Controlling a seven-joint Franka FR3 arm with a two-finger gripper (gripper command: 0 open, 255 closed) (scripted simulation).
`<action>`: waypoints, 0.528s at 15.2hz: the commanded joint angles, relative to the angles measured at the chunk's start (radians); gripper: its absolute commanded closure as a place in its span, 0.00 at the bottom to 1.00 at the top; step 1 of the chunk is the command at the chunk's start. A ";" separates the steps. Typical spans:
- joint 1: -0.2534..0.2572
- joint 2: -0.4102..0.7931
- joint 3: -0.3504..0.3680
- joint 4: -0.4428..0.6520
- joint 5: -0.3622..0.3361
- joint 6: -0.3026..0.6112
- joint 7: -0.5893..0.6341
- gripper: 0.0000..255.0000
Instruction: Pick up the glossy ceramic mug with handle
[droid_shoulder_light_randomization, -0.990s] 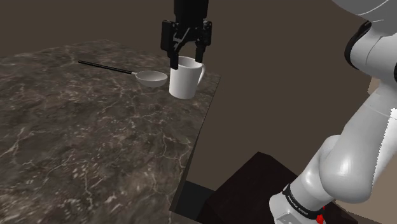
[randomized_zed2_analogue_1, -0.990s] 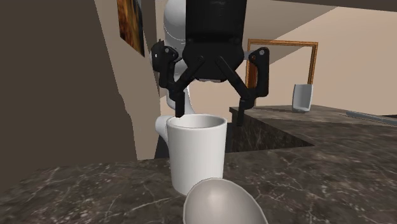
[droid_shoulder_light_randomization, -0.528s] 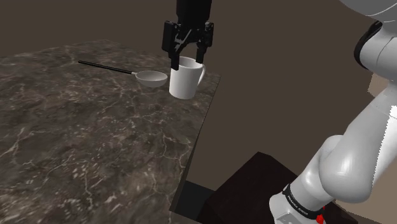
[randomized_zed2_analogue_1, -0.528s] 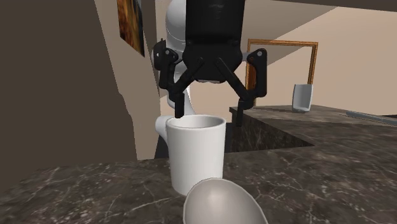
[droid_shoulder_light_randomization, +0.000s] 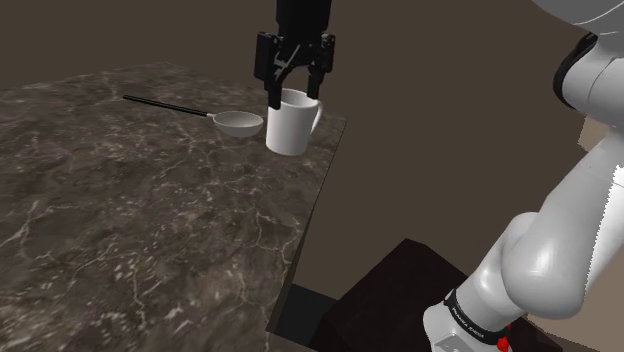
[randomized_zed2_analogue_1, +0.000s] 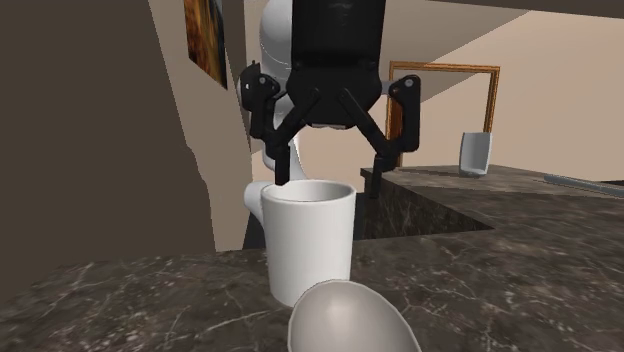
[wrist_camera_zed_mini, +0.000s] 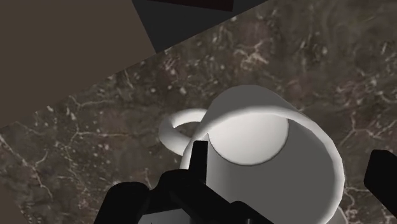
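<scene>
The dark marbled counter (droid_shoulder_light_randomization: 140, 230) bore the white mug (droid_shoulder_light_randomization: 289, 128), which stood upright and unlifted. Directly over the mug hung the black gripper (randomized_zed2_analogue_1: 329, 186), its fingers spread wide either side of the rim and clasping nothing. By my judgement, lowering, closing and lifting all remained.

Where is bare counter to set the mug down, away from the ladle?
In the shoulder view, the broad marbled counter nearer the camera than the ladle is bare out to its edge. The far corner is crowded: mug, ladle bowl and open gripper bunch together.
</scene>
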 joint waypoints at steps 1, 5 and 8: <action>0.005 0.032 0.004 0.022 -0.002 -0.028 0.006 1.00; 0.014 0.063 0.009 0.115 -0.016 -0.093 0.014 1.00; 0.025 0.092 0.014 0.193 -0.030 -0.146 0.022 1.00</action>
